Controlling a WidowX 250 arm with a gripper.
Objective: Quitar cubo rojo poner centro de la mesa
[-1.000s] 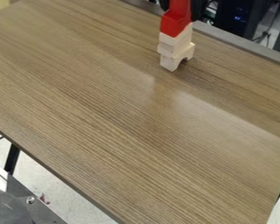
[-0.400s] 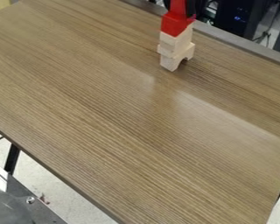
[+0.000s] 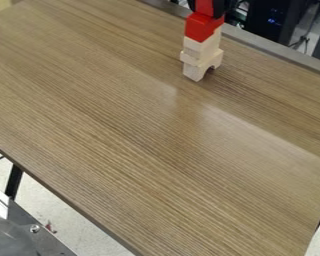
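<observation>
The surface (image 3: 122, 130) is wood-patterned, with long, fine streaks running from 10 o'clock toward 4 o'clock and a pale sheen across its 3 o'clock side. Toward 1 o'clock, near the far edge, stands a narrow tower of pale, smooth, squared wooden pieces: an upper block (image 3: 201, 46), and below it an arched block (image 3: 192, 71) with a rounded notch opening underneath. Where one pale piece ends and the next begins is hard to make out.

The red cube (image 3: 200, 29), plain and flat-sided, sits on top of the tower. The black hand (image 3: 207, 11) is at the cube's 12 o'clock, cut off by the view's top edge. A narrower red part (image 3: 204, 6) shows amid its black parts; whether it belongs to the cube, another block or the hand is unclear. I cannot tell whether the hand is clenched or released, or whether it grasps the cube.
</observation>
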